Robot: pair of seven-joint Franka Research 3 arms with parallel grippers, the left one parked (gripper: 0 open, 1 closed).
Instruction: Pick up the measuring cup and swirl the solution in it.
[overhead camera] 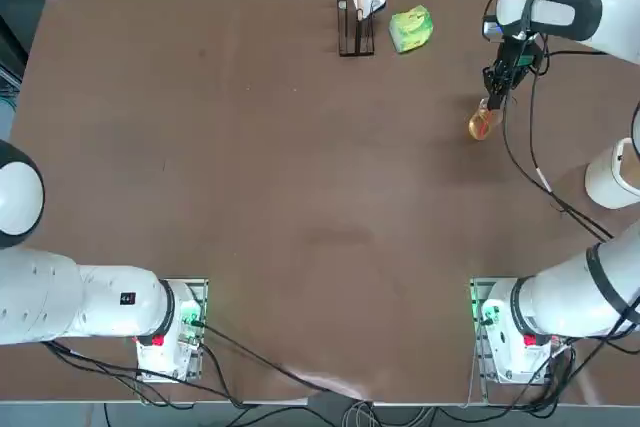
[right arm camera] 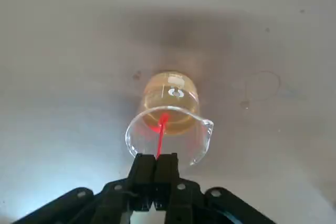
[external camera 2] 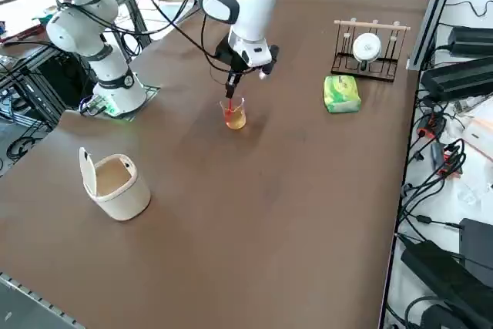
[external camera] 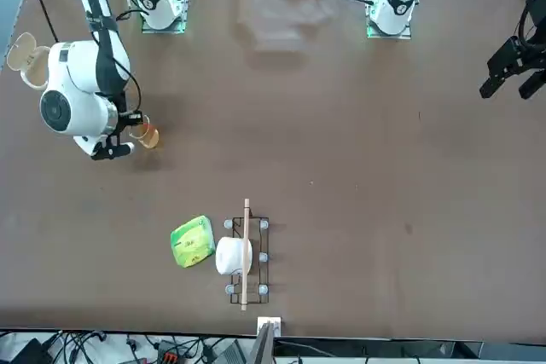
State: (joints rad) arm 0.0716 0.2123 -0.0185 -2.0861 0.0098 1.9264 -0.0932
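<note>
Right end effector (right arm camera: 156, 157) was closed on a thin red stick (right arm camera: 160, 139) dipping into the measuring cup (right arm camera: 171, 100) – cup sat around 2 o'clock on the counter (overhead camera: 300, 197). Looked like pickup and swirl remained – couldn't confirm stirring.

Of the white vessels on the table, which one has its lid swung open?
The white bin near the table's right edge: its lid stands open on a hinge. The white cup hangs in the wire rack.
</note>
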